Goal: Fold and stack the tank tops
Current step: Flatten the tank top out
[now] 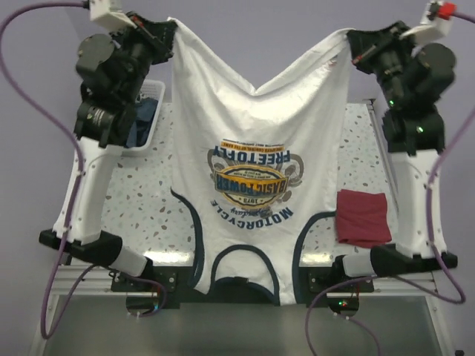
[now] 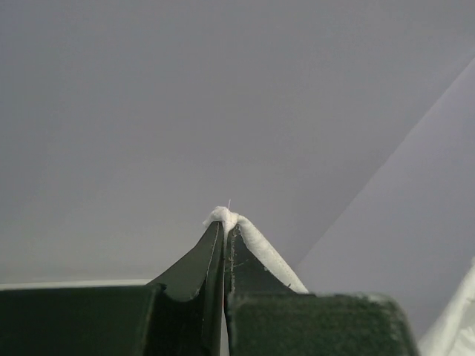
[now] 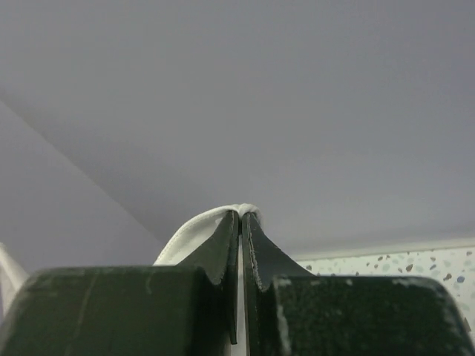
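Observation:
The white tank top [image 1: 252,141] with navy trim and a blue-orange print hangs spread between both raised arms, neck end down, over the table's near edge. My left gripper [image 1: 169,26] is shut on its top left hem corner; the white hem [image 2: 256,241] shows pinched at the fingertips in the left wrist view. My right gripper [image 1: 352,38] is shut on the top right hem corner; the white hem [image 3: 189,233] shows between its fingers in the right wrist view. The dark red tank top [image 1: 363,217] lies folded on the table at the right.
A white basket [image 1: 148,122] holding dark blue cloth stands at the back left of the speckled table [image 1: 141,200]. The arm bases sit at the near edge on both sides. A plain grey wall is behind.

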